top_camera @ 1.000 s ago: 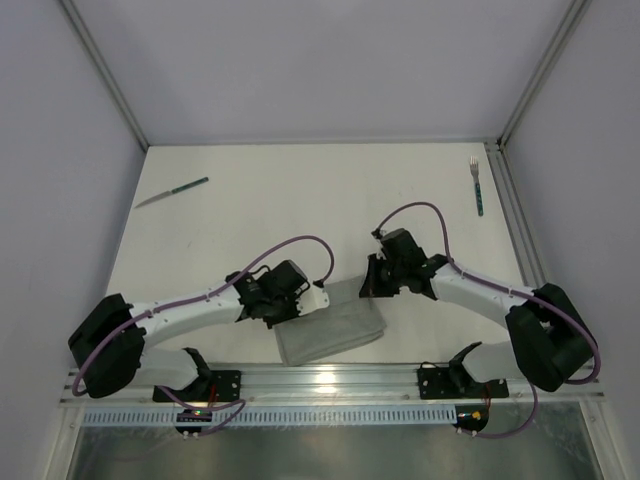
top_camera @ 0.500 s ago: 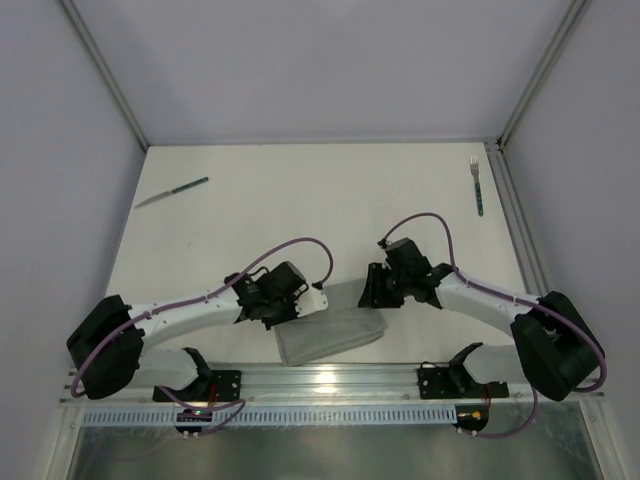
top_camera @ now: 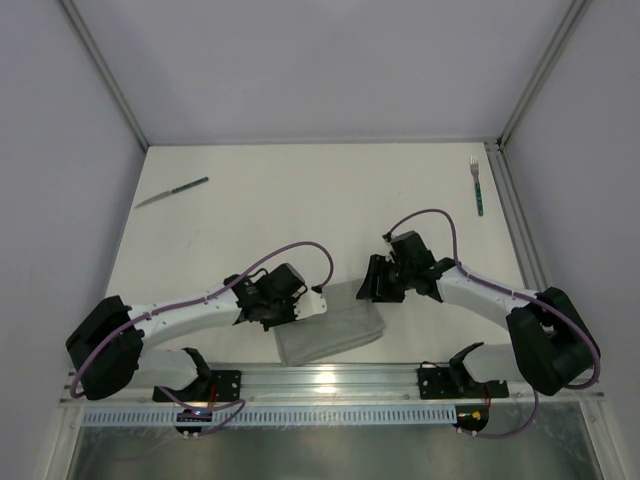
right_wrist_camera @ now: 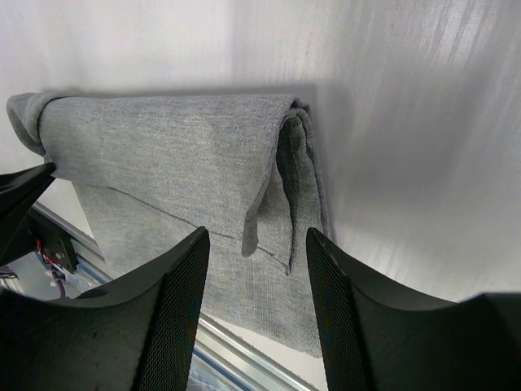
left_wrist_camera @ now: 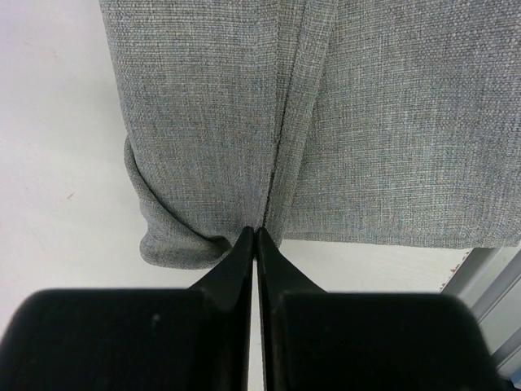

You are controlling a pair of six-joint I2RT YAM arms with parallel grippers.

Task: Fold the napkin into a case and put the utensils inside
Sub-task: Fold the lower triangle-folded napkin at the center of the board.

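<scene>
Top external view: the white surface [top_camera: 300,200] carries the grey napkin [top_camera: 335,335], folded into a thick band that lies between the two end effectors. The left end effector [left_wrist_camera: 256,238] is clenched on a fold at the napkin's edge. The right end effector [right_wrist_camera: 256,236] is released, its fingers spread above the band's doubled end. The knife [top_camera: 172,192] lies well beyond the left end effector, and the fork [top_camera: 477,185] well beyond the right end effector.

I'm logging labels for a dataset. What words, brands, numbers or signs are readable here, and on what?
None can be read.
The napkin, knife and fork show no lettering.
Anything on the small circuit boards by the front rail is too small to read.
</scene>
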